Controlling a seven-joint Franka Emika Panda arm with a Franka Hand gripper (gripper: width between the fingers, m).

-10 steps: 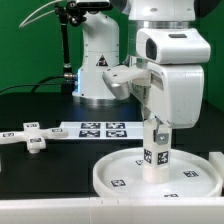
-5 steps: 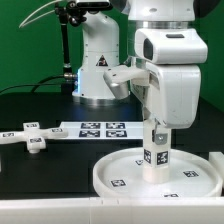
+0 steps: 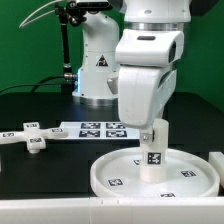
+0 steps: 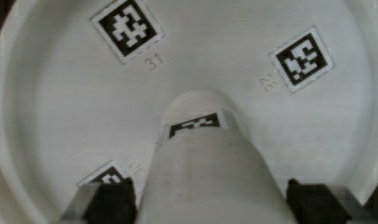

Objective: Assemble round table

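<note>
Worktop (image 3: 40,170): black, carries all the parts. Large rimmed round disc (image 3: 115,165): lies flat, rim up, on the exterior view's right. Marker board (image 3: 95,128): flat, behind the disc. Cross-shaped base (image 3: 30,135): loose, lies well apart from the disc on the exterior view's left. Short cylinder leg (image 3: 153,158): upright at the disc's centre, long axis vertical, directly below the end effector (image 3: 158,128). End effector: closed on the leg's upper end, one finger on each side. Judgement: any coming turn or press runs straight down this axis.
</note>
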